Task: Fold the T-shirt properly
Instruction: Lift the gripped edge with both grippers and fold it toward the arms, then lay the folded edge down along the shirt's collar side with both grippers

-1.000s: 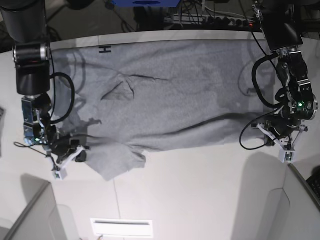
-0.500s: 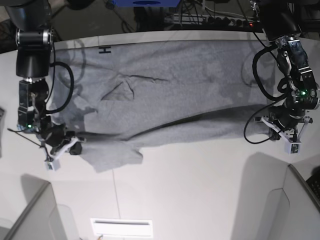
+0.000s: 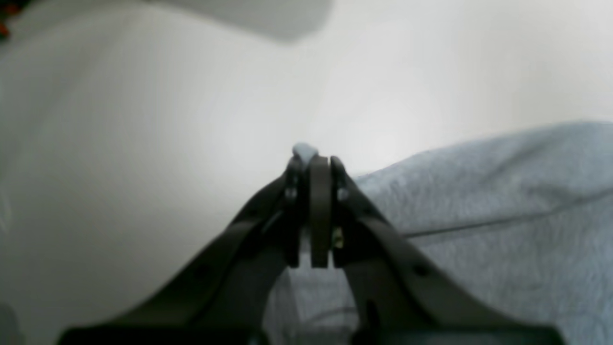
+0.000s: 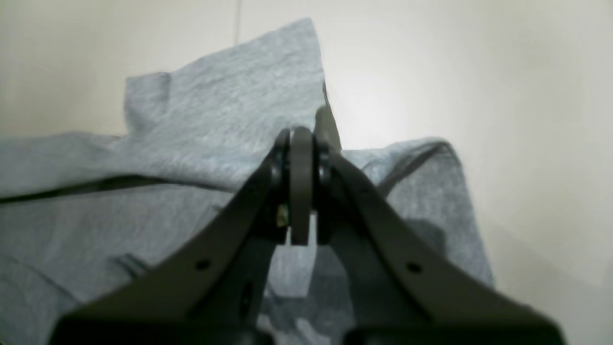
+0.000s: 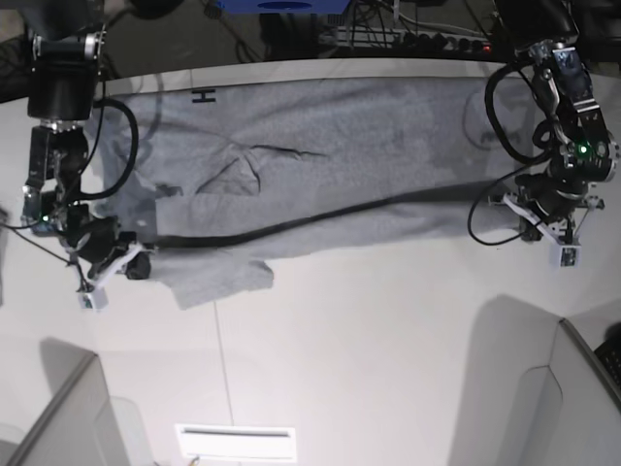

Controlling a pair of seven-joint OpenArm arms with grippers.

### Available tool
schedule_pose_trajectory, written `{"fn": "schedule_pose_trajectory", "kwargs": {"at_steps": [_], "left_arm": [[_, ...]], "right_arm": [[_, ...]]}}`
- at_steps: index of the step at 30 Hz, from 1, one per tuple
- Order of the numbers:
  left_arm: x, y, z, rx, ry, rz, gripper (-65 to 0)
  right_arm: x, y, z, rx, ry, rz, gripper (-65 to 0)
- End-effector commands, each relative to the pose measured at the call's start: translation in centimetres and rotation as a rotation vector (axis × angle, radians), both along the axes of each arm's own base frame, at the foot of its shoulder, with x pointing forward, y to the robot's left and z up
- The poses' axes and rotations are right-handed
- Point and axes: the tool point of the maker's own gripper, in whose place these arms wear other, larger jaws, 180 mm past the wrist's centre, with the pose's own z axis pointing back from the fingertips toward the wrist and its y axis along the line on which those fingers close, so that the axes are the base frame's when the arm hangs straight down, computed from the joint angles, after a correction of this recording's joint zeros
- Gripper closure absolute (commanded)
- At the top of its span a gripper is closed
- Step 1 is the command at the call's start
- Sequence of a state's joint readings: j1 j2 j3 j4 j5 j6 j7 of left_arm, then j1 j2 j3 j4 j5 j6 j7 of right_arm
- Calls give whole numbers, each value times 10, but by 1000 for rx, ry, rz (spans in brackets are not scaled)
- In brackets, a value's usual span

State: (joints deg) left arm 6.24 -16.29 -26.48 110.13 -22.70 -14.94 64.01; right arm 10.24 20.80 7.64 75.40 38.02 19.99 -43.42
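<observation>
While the T-shirt (image 5: pixel 320 175) lies spread along the far edge of the bench (image 5: pixel 369 349), each gripper pinches its near hem. The left gripper (image 3: pixel 313 160) and the right gripper (image 4: pixel 306 136) are pressed together on the cloth

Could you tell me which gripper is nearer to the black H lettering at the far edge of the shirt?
The right gripper. It grips the T-shirt hem toward the lettering end, while the left gripper holds the opposite end.

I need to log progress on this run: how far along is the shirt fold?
Early. Done: both grippers, left gripper and right gripper, pinch the heather-grey cotton T-shirt by its near edge. In hand: that edge is lifted. Left: the folds themselves; the shirt remains spread on the white table.
</observation>
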Motion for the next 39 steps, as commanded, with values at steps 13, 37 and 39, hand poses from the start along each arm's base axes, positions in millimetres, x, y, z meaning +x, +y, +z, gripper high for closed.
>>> {"fn": "schedule_pose_trajectory", "kwargs": {"at_steps": [13, 37, 39], "left_arm": [[-9, 5, 26, -191, -110, 33, 0], [-44, 28, 12, -165, -39, 102, 0], [-49, 20, 4, -169, -6, 80, 0]], "right_arm": [[-13, -23, 25, -18, -31, -45, 0], [-89, -43, 48, -55, 46, -146, 0], [-98, -38, 41, -46, 66, -144, 0]]}}
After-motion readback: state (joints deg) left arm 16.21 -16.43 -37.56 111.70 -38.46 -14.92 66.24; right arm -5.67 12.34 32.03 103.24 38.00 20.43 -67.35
